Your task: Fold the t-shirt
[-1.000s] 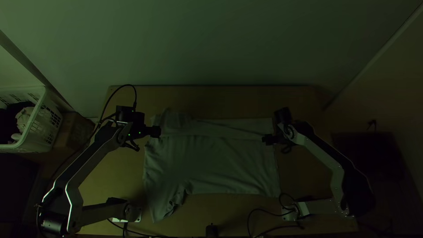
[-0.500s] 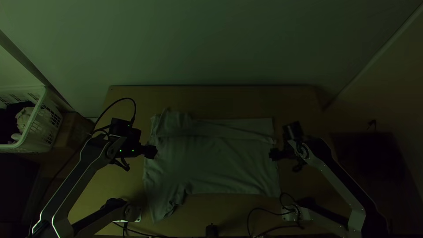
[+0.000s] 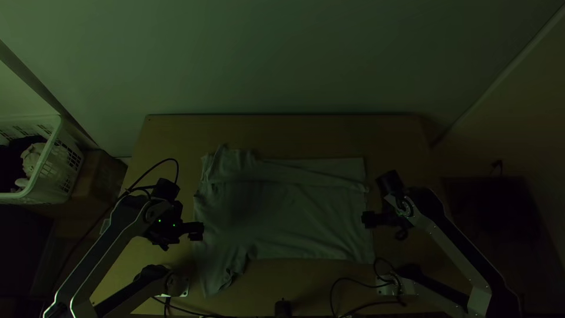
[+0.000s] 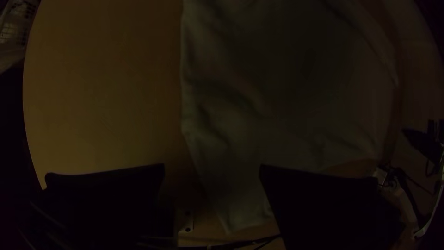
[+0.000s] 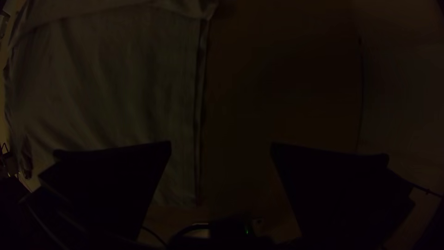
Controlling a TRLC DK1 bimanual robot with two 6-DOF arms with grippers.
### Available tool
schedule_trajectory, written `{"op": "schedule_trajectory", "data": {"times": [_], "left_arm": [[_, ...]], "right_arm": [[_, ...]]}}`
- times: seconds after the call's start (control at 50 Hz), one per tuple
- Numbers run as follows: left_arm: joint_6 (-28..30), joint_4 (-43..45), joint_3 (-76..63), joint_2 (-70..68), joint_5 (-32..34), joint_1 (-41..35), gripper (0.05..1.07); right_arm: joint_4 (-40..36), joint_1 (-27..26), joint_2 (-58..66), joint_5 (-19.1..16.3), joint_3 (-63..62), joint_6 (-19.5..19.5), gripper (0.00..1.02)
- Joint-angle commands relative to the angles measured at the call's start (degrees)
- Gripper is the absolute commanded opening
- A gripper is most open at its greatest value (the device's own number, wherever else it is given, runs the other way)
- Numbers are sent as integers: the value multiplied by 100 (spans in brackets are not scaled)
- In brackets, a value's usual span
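Observation:
The grey t-shirt (image 3: 294, 218) lies on the table with its far strip folded over toward the middle; one sleeve points to the near edge at the left. My left gripper (image 3: 196, 230) is over the shirt's left edge, and my right gripper (image 3: 366, 219) is over its right edge. In the left wrist view the left gripper (image 4: 212, 171) stands open above the shirt's edge (image 4: 222, 139), holding nothing. The right gripper (image 5: 221, 150) is likewise open in the right wrist view, with the shirt's hem (image 5: 185, 92) below and nothing between its fingers.
A white basket (image 3: 53, 159) with cloth items stands beyond the table's left side, next to a cardboard box (image 3: 103, 176). Bare wooden table (image 3: 294, 132) lies beyond the shirt. Black cables (image 3: 353, 282) run along the near edge, with a small dark object (image 3: 282, 308) between them.
Both grippers have moved toward the near edge along the shirt's two sides, the left one also slightly left. The far folded strip has stayed lying on the shirt.

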Motion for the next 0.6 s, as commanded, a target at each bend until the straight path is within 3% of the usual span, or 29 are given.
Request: {"op": "schedule_trajectory", "data": {"times": [0.0, 0.16, 0.58], "left_arm": [[-848, -194, -319, -22, 45, -284, 103], [-1437, -18, -723, 66, 27, -926, 103], [-1428, 685, -1382, 392, -157, -1568, 98]], "right_arm": [[-111, 59, -62, -73, -173, 166, 99], [-111, 50, -88, -170, -182, 157, 99], [-243, -73, -150, -425, -173, 148, 97]]}}
